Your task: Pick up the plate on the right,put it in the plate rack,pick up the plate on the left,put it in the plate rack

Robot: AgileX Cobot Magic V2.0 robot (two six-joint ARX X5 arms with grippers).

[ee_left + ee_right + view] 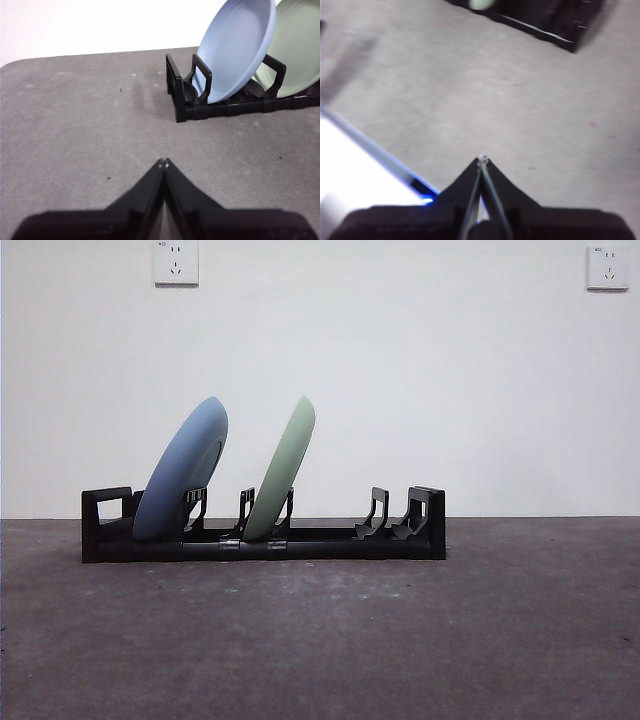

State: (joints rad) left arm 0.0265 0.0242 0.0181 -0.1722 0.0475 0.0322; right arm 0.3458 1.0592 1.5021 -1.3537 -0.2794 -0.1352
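The black plate rack [300,540] stands across the middle of the grey table. A blue plate [185,468] leans in its left slots and a pale green plate [283,472] leans in the slots just right of it; both tilt to the right. The left wrist view shows the blue plate [237,50], the green plate [300,50] and the plate rack's end [180,95]. My left gripper [163,162] is shut and empty, hovering over bare table short of that end. My right gripper [482,159] is shut and empty, away from the plate rack [545,20].
Two wall sockets [176,262] [607,267] sit high on the white wall behind. The table's edge [375,150] runs close beside my right gripper, with a bright white area beyond it. Neither arm shows in the front view.
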